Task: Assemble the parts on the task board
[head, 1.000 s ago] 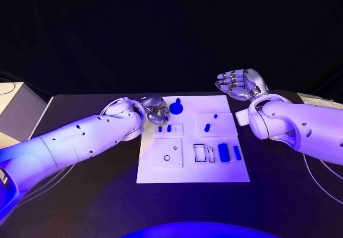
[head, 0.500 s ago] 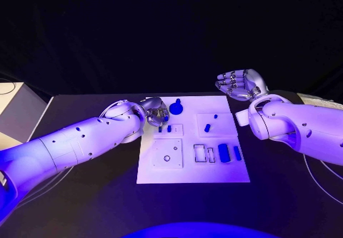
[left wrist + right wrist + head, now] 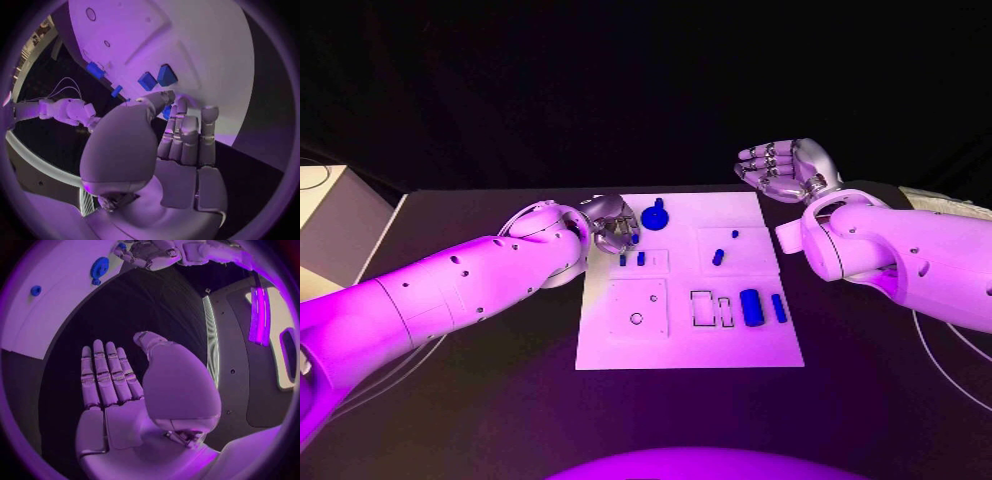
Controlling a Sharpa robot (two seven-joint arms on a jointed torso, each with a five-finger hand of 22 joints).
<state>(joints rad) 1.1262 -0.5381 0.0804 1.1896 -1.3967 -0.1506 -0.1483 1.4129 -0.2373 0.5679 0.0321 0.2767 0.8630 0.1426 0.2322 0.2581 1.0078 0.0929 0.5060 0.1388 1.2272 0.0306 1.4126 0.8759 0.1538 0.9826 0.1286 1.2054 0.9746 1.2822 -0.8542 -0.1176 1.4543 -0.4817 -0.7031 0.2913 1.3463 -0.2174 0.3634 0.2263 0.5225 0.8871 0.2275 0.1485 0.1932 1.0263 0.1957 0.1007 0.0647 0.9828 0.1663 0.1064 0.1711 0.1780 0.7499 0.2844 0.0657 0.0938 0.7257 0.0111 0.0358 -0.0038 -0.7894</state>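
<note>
The left hand (image 3: 612, 224) pinches a small blue part (image 3: 167, 111) at the task board (image 3: 689, 350) far-left corner; it looks light, rigid, slippery, best held by its sides. The right hand (image 3: 788, 170) hovers open, holding nothing.

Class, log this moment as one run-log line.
left hand: holds small blue part above task board | right hand: open, off board

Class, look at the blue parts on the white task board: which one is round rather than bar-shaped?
The blue round part near the task board's far edge, beside the left hand. It is a disc with a small tab; the others are short bars or small pegs.
</note>
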